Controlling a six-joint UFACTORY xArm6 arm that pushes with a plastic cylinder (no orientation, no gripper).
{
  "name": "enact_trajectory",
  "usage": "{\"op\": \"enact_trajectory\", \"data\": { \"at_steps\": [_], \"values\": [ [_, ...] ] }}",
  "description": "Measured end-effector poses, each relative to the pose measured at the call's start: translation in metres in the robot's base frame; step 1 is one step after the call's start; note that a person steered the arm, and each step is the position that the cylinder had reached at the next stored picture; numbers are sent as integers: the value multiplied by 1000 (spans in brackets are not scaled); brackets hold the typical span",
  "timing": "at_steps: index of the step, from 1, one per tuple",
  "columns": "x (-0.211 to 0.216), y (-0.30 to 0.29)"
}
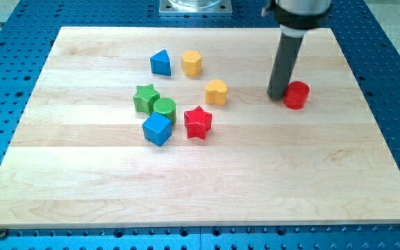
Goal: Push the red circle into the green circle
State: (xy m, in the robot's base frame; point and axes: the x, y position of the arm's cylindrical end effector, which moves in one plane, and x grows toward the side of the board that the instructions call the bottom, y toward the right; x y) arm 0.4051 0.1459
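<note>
My tip (278, 95) against red circle (296, 94)

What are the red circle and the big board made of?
The red circle block looks like plastic, probably 3D-printed: solid colour, matte, faintly ridged top. The pale board looks like wood: light planks with grain lines and seams. My tip sits just at the circle's left.

Straight dark grey cylindrical rod under a wider dark collar, my tip (278, 96) blunt.
</note>
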Motion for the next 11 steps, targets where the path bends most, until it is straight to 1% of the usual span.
{"op": "enact_trajectory", "data": {
  "at_steps": [1, 2, 3, 4, 5, 6, 7, 8, 9, 10, 11],
  "values": [
    [-69, 52],
    [-49, 78],
    [25, 54],
    [57, -11],
    [35, 19],
    [12, 35],
    [22, -26],
    [47, -97],
    [62, -149],
    [67, -152],
    [34, -127]
  ]
}}
